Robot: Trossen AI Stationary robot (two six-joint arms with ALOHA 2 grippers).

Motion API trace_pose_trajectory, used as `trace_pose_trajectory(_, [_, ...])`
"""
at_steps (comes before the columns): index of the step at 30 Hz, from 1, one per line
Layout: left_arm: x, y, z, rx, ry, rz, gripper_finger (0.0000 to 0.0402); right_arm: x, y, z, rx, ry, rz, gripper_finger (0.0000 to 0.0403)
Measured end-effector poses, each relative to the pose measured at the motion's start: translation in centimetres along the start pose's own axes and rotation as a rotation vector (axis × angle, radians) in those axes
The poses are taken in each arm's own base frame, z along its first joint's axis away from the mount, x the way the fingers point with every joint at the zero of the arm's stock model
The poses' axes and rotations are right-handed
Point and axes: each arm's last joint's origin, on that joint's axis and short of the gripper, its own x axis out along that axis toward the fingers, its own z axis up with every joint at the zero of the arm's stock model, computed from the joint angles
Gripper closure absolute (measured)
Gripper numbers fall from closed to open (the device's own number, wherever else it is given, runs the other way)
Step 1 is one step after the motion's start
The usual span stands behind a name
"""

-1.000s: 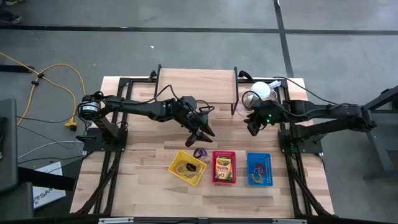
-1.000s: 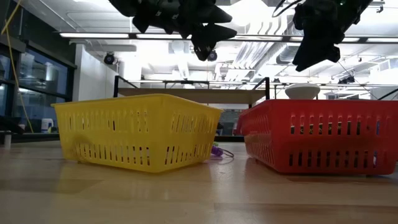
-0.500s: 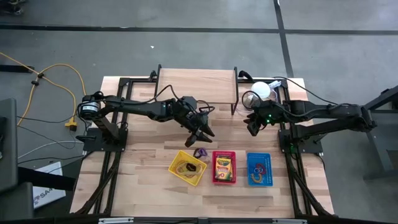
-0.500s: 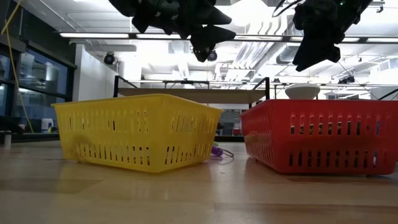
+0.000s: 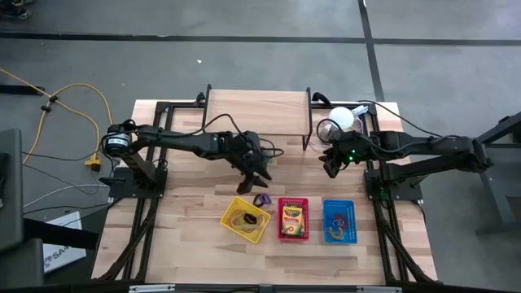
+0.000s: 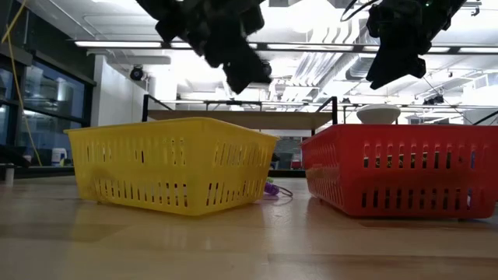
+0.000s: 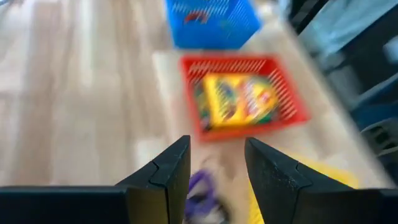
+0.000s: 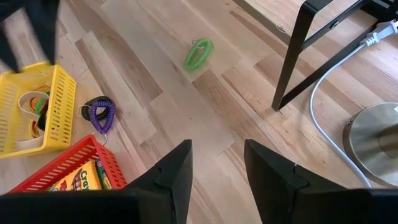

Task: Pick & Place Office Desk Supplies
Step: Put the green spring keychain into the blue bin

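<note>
A purple coil ring (image 5: 262,198) lies flat on the table between the yellow basket (image 5: 245,219) and the red basket (image 5: 293,218); it also shows as the purple coil (image 7: 202,190) and the purple coil (image 8: 99,114). A crayon box (image 5: 291,217) lies in the red basket. Rubber-band loops (image 8: 32,103) lie in the yellow basket. A green coil ring (image 8: 198,54) lies alone farther back. My left gripper (image 5: 258,174) hovers open above the table, just beyond the purple coil. My right gripper (image 5: 332,167) waits open in the air near the table's right side.
A blue basket (image 5: 339,221) holding small coloured pieces stands right of the red one. A white dome (image 5: 343,118) on a metal base (image 8: 373,138) sits at the far right, with a cable. A raised wooden shelf (image 5: 257,111) on black legs (image 8: 297,56) spans the far middle.
My left gripper has turned at the wrist and shifted slightly toward the table's left and down, staying open above the purple coil; its wrist view is blurred by the motion.
</note>
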Motion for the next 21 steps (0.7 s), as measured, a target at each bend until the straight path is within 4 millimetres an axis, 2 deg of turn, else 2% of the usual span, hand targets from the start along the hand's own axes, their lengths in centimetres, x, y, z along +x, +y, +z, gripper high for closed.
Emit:
trace_pose_trajectory(9, [-0.2, 0.6, -1.5, 0.271, 0.198, 0.231, 0.0254, 0.0, 0.0, 0.0, 0.000, 0.000, 0.000, 0.0270])
trace_pose_trajectory(14, [-0.3, 0.8, -1.5, 0.324, 0.221, 0.280, 0.0254, 0.0, 0.0, 0.0, 0.000, 0.000, 0.000, 0.0270])
trace_pose_trajectory(21, [-0.3, 0.8, -1.5, 0.306, 0.221, 0.289, 0.0254, 0.0, 0.0, 0.0, 0.000, 0.000, 0.000, 0.0270])
